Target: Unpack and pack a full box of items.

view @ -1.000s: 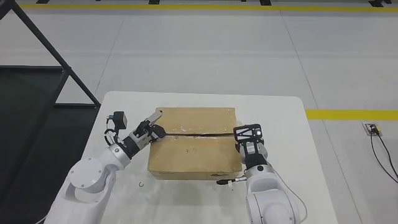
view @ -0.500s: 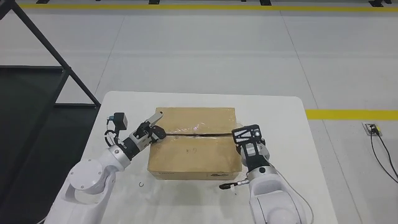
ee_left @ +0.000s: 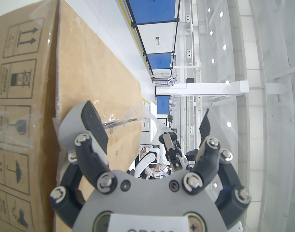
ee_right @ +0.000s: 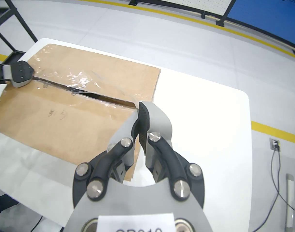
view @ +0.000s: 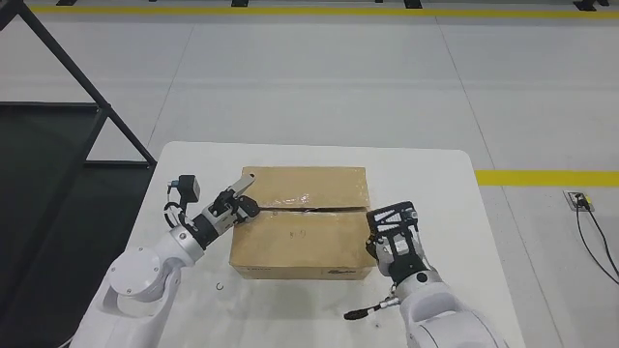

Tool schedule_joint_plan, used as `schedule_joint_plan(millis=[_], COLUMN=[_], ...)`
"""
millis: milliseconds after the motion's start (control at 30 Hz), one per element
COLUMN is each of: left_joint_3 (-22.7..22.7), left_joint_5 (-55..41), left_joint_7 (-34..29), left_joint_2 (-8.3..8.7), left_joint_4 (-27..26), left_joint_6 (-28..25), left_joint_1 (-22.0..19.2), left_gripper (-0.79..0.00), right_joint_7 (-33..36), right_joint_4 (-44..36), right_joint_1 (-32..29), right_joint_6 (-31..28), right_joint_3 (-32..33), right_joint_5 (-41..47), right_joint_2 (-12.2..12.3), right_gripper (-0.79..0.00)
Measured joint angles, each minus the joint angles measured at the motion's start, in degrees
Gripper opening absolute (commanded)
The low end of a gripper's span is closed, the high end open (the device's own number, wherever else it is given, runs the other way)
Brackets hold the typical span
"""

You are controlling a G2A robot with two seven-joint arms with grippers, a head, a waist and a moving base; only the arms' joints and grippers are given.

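A brown cardboard box sits in the middle of the white table. Its top flaps are down, and the clear tape along the middle seam is partly slit, leaving a dark gap. My left gripper is open at the left end of the seam. One finger rests at the box's top edge and the other is in the air. My right gripper is shut at the box's right edge, just near of the seam's end, with clear tape from the seam between its pads.
A small ring-like bit lies on the table near the box's front left corner. A black metal frame stands on the floor to the left of the table. Bare tabletop lies right of the box.
My right gripper has drawn back from the right end of the seam toward the front right. The left gripper has stayed in place.
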Motion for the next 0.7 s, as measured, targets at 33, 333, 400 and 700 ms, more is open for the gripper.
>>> schedule_joint_plan(millis=[33,333,400,700], left_joint_3=[0.1,0.1,-0.1,-0.4], left_joint_5=[0.0,-0.4,-0.5,-1.1], left_joint_7=[0.0,-0.1,-0.2,-0.5], left_joint_2=[-0.01,0.03,0.05,0.14], left_joint_4=[0.1,0.6,0.7,0.9], left_joint_6=[-0.1,-0.4,-0.5,-0.7], left_joint_1=[-0.1,-0.3,-0.3,-0.5], left_gripper=[0.000,0.000,0.000,0.000], right_joint_7=[0.6,5.8,6.9,6.9], right_joint_4=[-0.4,-4.8,-5.3,-5.3], right_joint_1=[0.0,0.4,0.6,0.6], right_joint_6=[-0.4,-5.7,-6.7,-6.7], right_joint_3=[0.3,4.5,5.3,5.3], right_joint_5=[1.5,18.6,20.7,20.7], right_joint_2=[0.0,0.4,0.5,0.5], right_gripper=[-0.785,-0.785,-0.785,-0.785])
